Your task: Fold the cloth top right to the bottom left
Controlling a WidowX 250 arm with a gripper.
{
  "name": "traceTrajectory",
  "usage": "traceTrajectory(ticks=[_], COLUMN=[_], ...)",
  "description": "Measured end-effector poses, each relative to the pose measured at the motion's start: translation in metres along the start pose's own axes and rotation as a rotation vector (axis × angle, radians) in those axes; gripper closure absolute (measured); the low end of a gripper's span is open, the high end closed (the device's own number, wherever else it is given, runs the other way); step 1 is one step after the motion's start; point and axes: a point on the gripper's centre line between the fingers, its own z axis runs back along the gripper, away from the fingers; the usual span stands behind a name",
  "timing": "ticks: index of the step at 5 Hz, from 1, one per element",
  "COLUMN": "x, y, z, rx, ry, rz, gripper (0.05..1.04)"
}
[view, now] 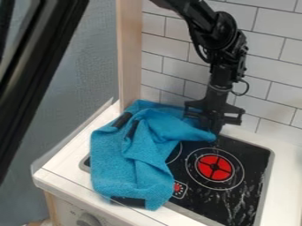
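Note:
The blue cloth (pixel 126 163) lies bunched over the left part of the black stovetop and the white counter, with raised folds across its middle and upper part. Its lower end reaches the counter's front edge, and a corner stretches right toward the back of the stove. Pointing down at that right corner, the black gripper (pixel 212 132) is low at the stove's back edge, touching or right beside the cloth. Whether the corner is held between its fingertips is unclear.
A red burner (pixel 214 167) is on the stovetop (pixel 247 154) right of the cloth. White tiled wall (pixel 274 66) rises behind the gripper. A wooden post (pixel 129 53) stands at the back left, and a dark frame crosses the upper left.

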Motion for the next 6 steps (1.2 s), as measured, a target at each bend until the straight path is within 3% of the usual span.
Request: traceTrajectory(ticks=[1,2,4,6], x=[-0.008,-0.018,-0.046,-0.073], y=[0.004,0.009,0.047,0.097], z=[0.024,0.061,0.100,0.082], rx=[-0.026,-0.095,-0.130,-0.003], ry=[-0.036,-0.109,-0.185,-0.203], rz=[0.023,0.049,0.129,0.164], gripper=[1.019,1.019,1.019,1.019])
